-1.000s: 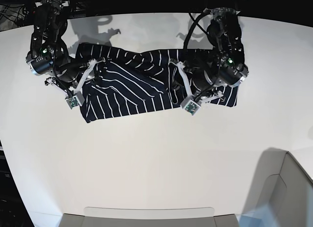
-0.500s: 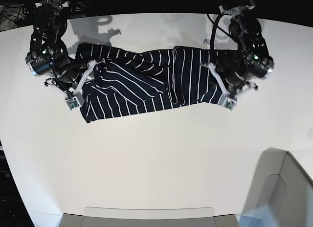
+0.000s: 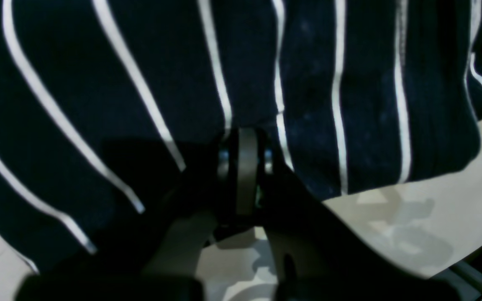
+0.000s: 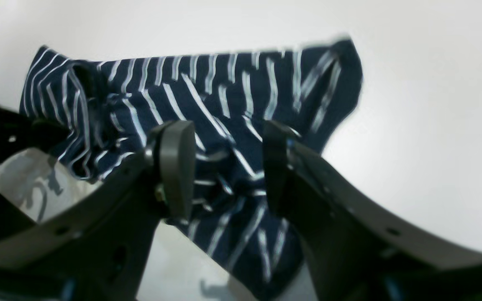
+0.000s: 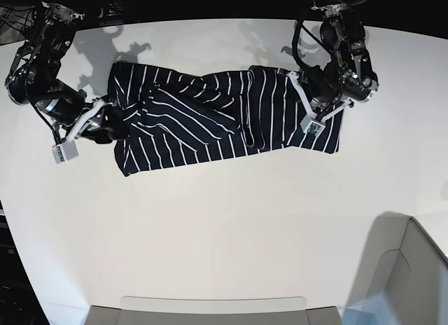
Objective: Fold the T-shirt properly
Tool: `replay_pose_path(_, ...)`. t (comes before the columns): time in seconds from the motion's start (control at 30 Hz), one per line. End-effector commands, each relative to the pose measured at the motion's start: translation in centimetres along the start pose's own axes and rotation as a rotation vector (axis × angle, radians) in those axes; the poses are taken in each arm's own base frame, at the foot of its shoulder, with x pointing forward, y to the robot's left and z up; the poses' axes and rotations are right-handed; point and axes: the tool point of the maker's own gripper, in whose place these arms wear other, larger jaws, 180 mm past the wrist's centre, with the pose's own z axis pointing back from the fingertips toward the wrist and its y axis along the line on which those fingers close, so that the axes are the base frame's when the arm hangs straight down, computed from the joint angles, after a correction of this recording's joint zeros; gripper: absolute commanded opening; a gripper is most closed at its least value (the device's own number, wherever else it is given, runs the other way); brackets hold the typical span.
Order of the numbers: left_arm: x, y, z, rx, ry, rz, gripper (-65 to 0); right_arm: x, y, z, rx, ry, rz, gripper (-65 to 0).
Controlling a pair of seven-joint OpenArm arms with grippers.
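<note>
Left gripper [image 3: 241, 167]: jaws together, pinched tight on a fold of the T-shirt [image 3: 308, 83]. In the left wrist view only a thin sliver of pad shows between the dark fingers, cloth bunched right at the tips. Navy fabric with white stripes fills most of that view; the hem edge runs down to the white table [image 3: 433, 217] just right of the jaws.

Right gripper [image 4: 224, 167]: jaws apart, a wide gap between the two pads. Nothing clamped. Striped cloth is seen through the gap and beneath the fingers; whether the tips touch it cannot be told from this view.

Base view: left gripper [image 5: 308, 122] sits over the shirt's end on that view's right, near the lower corner. Right gripper [image 5: 108, 125] is at the opposite end of the shirt, at its edge, arm reaching in from the table side.

T-shirt [image 5: 210, 122] lies on the table [image 5: 224, 227] in the far half, stretched sideways between the two arms. It is rumpled, with diagonal folds through the middle and a flatter panel near the left gripper. The near half of the table is bare white; a pale box corner [image 5: 413, 269] is at the near edge.
</note>
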Motion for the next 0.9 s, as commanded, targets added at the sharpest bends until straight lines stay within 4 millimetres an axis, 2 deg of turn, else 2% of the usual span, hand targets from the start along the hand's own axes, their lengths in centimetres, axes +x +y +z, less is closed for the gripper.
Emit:
replay_pose_path(0.0, 1.1, 0.2, 0.5, 0.007, -0.036, -0.008, -63.4, 0.8, -0.5, 0.3, 0.011, -0.036, 0.016, -38.3)
replay_pose_path(0.07, 1.1, 0.2, 0.5, 0.006, -0.036, -0.009, -63.4, 0.0, -1.8, -0.1, 0.013, -0.022, 0.010, -38.3)
replay_pose_path(0.13, 1.1, 0.1, 0.4, 0.003, -0.034, -0.013, -63.4, -1.6, -3.1, -0.5, 0.023, 0.005, -0.008, -38.4)
replay_pose_path(0.27, 1.0, 0.0, 0.4, 0.003, -0.033, -0.012, -63.4, -3.3, -4.4, -1.6, 0.050, 0.038, -0.057, -38.4)
replay_pose_path(0.4, 1.0, 0.0, 0.4, 0.002, -0.031, -0.012, -63.4, -4.1, -5.2, -2.8, 0.072, 0.014, -0.142, -38.4)
replay_pose_path(0.5, 0.1, -0.2, 0.2, -0.003, -0.015, -0.006, -63.4, -4.6, -5.8, -3.1, 0.074, 0.008, -0.180, -38.4)
replay_pose_path(0.7, -0.2, -0.2, 0.2, -0.004, -0.009, -0.003, -63.4, -6.0, -3.7, -5.8, 0.157, 0.085, -0.192, -38.4)
replay_pose_path(0.87, -0.2, -0.2, 0.2, -0.005, -0.009, -0.004, -63.4, -5.3, -1.5, -7.7, 0.219, 0.069, -0.205, -38.4)
